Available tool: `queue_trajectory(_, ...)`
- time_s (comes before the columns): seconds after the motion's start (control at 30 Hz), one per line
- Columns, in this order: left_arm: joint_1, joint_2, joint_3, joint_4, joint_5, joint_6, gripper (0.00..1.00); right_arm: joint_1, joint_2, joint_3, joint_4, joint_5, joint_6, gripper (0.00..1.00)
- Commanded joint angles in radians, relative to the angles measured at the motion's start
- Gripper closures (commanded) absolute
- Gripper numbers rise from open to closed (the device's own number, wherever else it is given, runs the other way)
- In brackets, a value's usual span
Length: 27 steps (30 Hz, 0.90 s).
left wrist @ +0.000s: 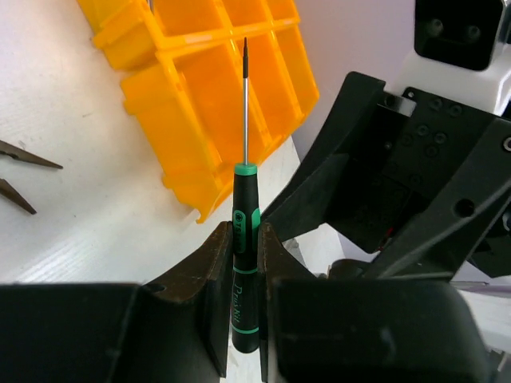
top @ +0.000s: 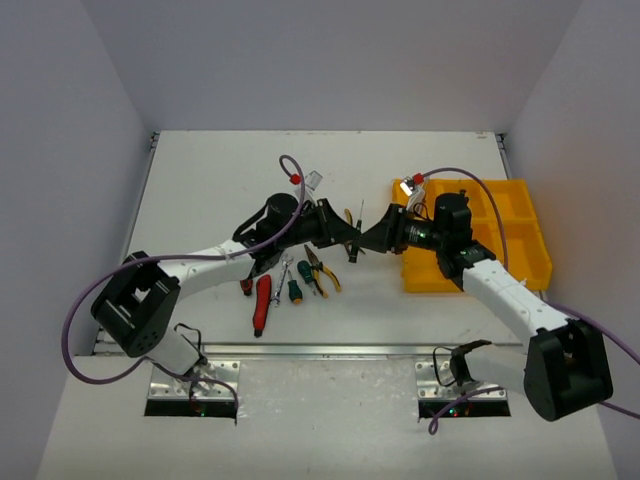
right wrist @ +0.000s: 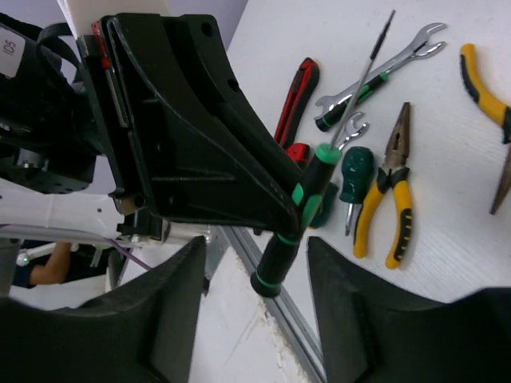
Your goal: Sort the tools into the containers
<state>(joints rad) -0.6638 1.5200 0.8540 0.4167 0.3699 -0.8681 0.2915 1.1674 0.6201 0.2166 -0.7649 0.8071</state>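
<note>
The left arm's fingers (left wrist: 245, 233) are clenched on the black-and-green handle of a slim screwdriver (left wrist: 244, 199), gripping it about halfway along its length. Seen from the left wrist, the thin shaft sticks straight out past the fingertips towards the yellow tray (top: 525, 250). The tool is held in the air above the table (top: 220, 170), between the loose tools and the tray. It touches neither of them and is not in any compartment. The right arm's fingers (right wrist: 255, 257) face the left ones head-on and are spread apart, one on each side of the handle's butt end, with a clear gap on both sides. They grasp nothing. From above, the two grippers meet nose to nose near the middle of the table, just left of the middle of the tray's left edge. The other tools lie flat on the table under and beside the left arm. They include a red-and-black utility knife (right wrist: 297, 92), silver wrenches (right wrist: 399, 60), a stubby green-handled screwdriver (right wrist: 356, 169) and yellow-and-black pliers (right wrist: 391, 199). A second pair of pliers (right wrist: 487, 104) lies a little further out. The right arm partly covers the tray from above, so what some of its compartments hold cannot be told.
</note>
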Motion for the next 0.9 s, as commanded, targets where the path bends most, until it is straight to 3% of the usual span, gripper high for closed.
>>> queue_trajectory(0.0,-0.016,-0.059,-0.021,0.161,0.063,-0.039,1.0,0.044,0.043,0.024,0.123,-0.026,0.05,0.5)
queue_trajectory(0.2,-0.017,-0.099,-0.043,0.168,0.054,-0.044,1.0,0.084,0.062,0.03,0.128,-0.004,0.051,0.54)
queue_trajectory(0.27,-0.017,-0.11,-0.041,0.156,0.048,-0.041,1.0,0.092,0.065,0.032,0.13,-0.002,0.052,0.72)
queue_trajectory(0.33,-0.017,-0.119,-0.039,0.145,0.039,-0.036,1.0,0.099,0.07,0.035,0.134,-0.003,0.056,0.79)
queue_trajectory(0.37,-0.019,-0.121,-0.041,0.142,0.032,-0.034,1.0,0.101,0.072,0.034,0.137,-0.005,0.059,0.77)
queue_trajectory(0.43,-0.018,-0.128,-0.041,0.135,0.019,-0.031,1.0,0.112,0.077,0.029,0.143,-0.002,0.061,0.56)
queue_trajectory(0.5,-0.018,-0.133,-0.039,0.135,0.01,-0.028,1.0,0.12,0.082,0.03,0.137,0.002,0.06,0.54)
queue_trajectory(0.53,-0.019,-0.133,-0.038,0.133,0.01,-0.026,1.0,0.121,0.084,0.031,0.136,0.005,0.06,0.64)
queue_trajectory(0.6,-0.017,-0.132,-0.03,0.129,0.014,-0.022,1.0,0.123,0.084,0.032,0.137,0.011,0.061,1.0)
queue_trajectory(0.67,-0.017,-0.138,-0.023,0.108,0.008,-0.015,0.99,0.123,0.081,0.043,0.101,0.047,0.048,1.0)
queue_trajectory(0.7,-0.019,-0.139,-0.021,0.094,-0.003,-0.006,0.92,0.123,0.08,0.051,0.079,0.05,0.038,1.0)
queue_trajectory(0.77,-0.017,-0.168,0.015,-0.028,-0.073,0.035,0.36,0.12,0.078,0.076,0.006,0.1,0.007,1.0)
queue_trajectory(0.87,-0.017,-0.204,0.129,-0.371,-0.33,0.119,0.0,0.101,0.077,0.128,-0.135,0.195,-0.064,1.0)
